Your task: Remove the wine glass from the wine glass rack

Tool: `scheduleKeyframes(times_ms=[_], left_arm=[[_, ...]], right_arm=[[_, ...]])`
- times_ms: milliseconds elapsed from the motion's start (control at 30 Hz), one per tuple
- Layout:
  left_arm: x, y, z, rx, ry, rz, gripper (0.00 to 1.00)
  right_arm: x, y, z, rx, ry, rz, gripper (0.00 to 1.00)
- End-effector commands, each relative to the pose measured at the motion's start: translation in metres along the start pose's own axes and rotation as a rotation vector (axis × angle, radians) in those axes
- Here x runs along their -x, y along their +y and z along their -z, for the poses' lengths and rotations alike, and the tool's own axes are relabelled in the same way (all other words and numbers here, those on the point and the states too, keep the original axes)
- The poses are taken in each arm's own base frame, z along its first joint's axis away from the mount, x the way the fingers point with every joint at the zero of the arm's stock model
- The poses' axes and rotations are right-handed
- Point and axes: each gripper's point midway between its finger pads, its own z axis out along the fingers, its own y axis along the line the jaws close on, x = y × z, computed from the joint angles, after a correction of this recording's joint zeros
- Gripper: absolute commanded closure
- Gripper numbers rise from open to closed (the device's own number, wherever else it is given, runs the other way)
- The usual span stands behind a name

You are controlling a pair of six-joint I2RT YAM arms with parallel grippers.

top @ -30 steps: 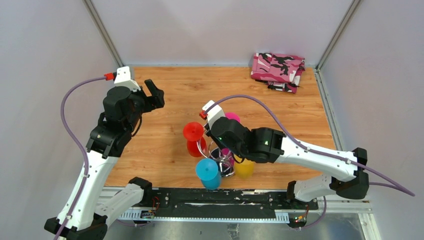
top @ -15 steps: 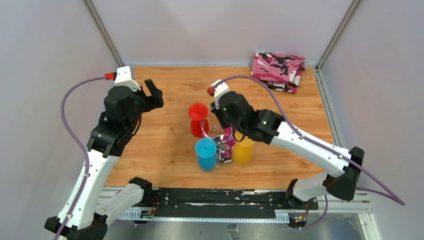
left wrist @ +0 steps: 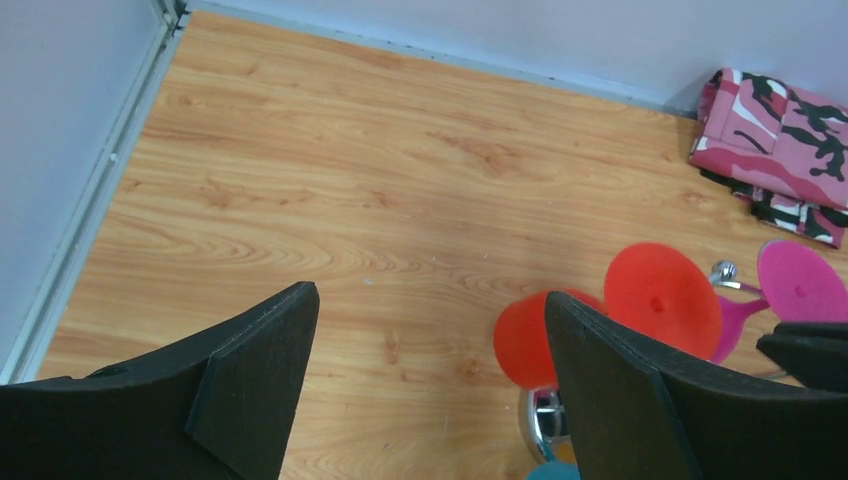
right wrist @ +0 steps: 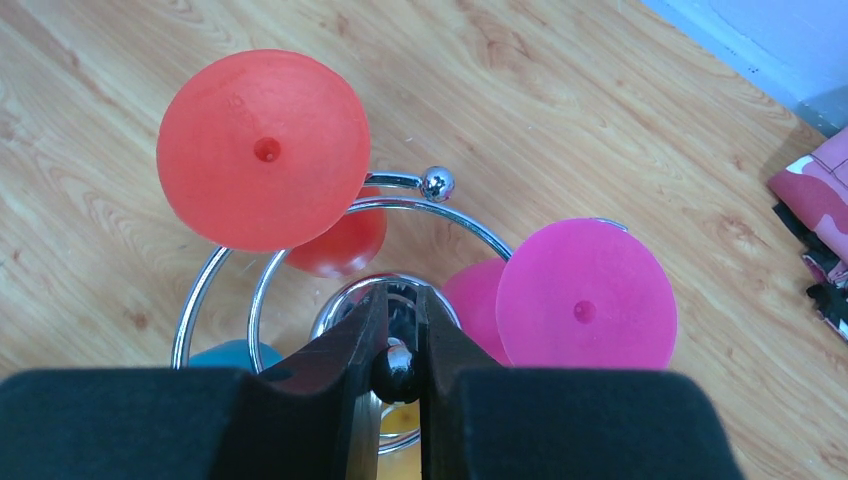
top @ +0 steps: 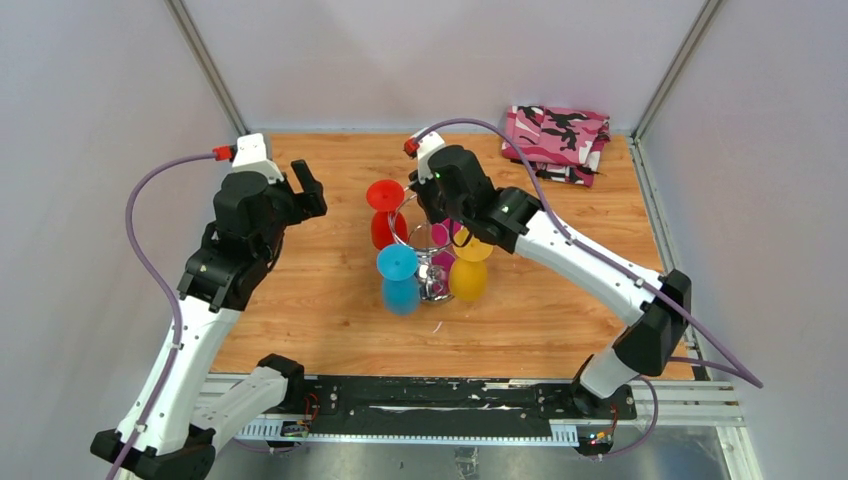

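The wine glass rack is a chrome wire stand in the middle of the table. Coloured wine glasses hang on it upside down: red, blue, yellow and pink. My right gripper is shut on the dark ball atop the rack's central pole, with the red glass foot and pink glass foot just beyond it. My left gripper is open and empty, above bare wood to the left of the red glass.
A folded pink camouflage cloth lies at the back right corner; it also shows in the left wrist view. Grey walls with metal posts close in the table on three sides.
My right arm has moved away from the near edge towards the back, and the rack with its hanging glasses has shifted with it. The blue glass is in plain view. The left arm has barely moved.
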Motion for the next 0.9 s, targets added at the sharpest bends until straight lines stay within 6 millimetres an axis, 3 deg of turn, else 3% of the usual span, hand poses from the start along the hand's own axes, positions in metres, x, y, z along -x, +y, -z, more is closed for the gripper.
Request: scheduleKeyframes(times_ms=[0,867], left_arm=[[-0.006,0.007,-0.001,0.030,0.000,-0.023,0.11],[-0.013,0.003,-0.011,0.018,-0.016,0.002,0.10]], right_arm=[[0.042,-0.024,-0.007,-0.024,-0.117,-0.034,1.00],[0.082,-0.085,-0.052,-0.171,-0.127,0.034,1.00]])
